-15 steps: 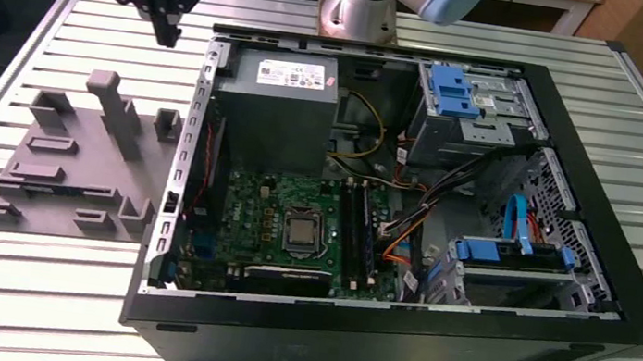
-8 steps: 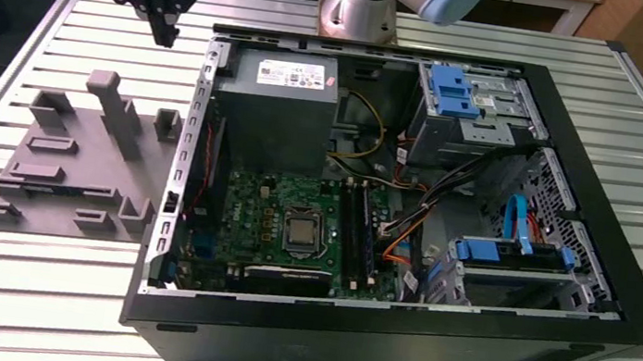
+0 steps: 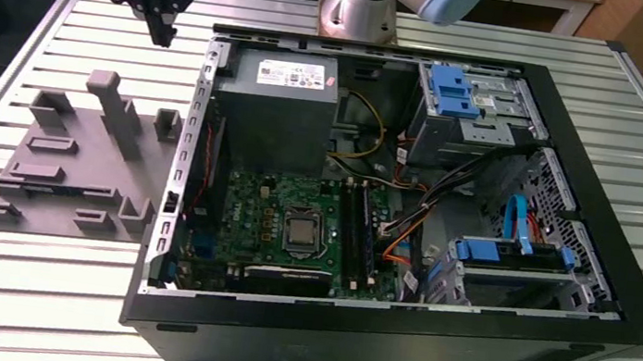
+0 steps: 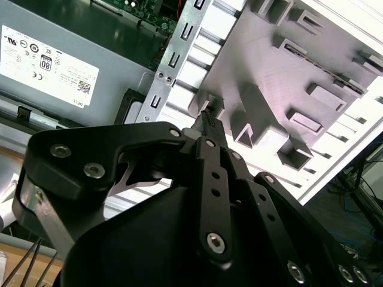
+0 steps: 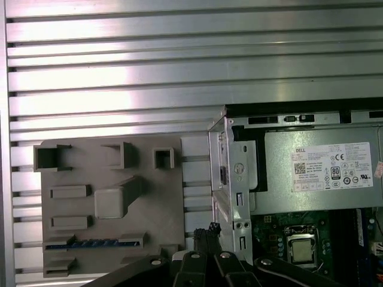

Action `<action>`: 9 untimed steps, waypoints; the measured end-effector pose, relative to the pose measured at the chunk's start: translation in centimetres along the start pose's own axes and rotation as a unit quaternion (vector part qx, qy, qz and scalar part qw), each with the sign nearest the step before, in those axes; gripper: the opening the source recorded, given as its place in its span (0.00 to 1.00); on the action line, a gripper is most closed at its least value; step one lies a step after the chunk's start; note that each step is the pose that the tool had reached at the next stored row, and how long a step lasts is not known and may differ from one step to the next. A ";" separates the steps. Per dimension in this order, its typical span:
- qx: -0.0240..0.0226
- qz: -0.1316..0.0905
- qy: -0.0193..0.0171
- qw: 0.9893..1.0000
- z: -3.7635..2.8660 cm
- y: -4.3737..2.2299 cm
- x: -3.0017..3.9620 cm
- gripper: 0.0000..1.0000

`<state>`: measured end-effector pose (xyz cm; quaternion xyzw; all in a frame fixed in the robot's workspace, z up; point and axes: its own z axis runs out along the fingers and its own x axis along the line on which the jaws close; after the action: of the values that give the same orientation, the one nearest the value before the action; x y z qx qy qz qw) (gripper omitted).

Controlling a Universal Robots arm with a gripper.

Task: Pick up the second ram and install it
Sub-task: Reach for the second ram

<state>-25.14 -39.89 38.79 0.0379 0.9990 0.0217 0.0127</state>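
The second ram (image 5: 96, 243) is a thin dark blue-green strip standing on edge in a slot of the grey holder plate (image 5: 108, 179). My gripper (image 3: 163, 27) hangs high over the slatted table, above the gap between the holder plate (image 3: 62, 165) and the wall of the open computer case (image 3: 192, 145), well apart from the ram. Its black fingertips (image 5: 207, 230) are pressed together with nothing between them, and they look the same in the second wrist view (image 4: 209, 119). The motherboard (image 3: 291, 223) lies inside the case, with black slot rails (image 3: 358, 232) beside the processor socket.
The holder plate carries several upright grey blocks, the tallest (image 3: 118, 116) near its middle. Inside the case are a grey power supply (image 3: 272, 104), blue drive brackets (image 3: 458, 91) and loose cables (image 3: 416, 221). The arm's base (image 3: 363, 9) stands behind the case.
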 end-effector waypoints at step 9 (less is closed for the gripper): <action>0.000 0.000 0.000 1.000 0.00 -0.03 0.41 0.11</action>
<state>-25.55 -39.89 38.78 0.0379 0.9990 0.0217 0.0127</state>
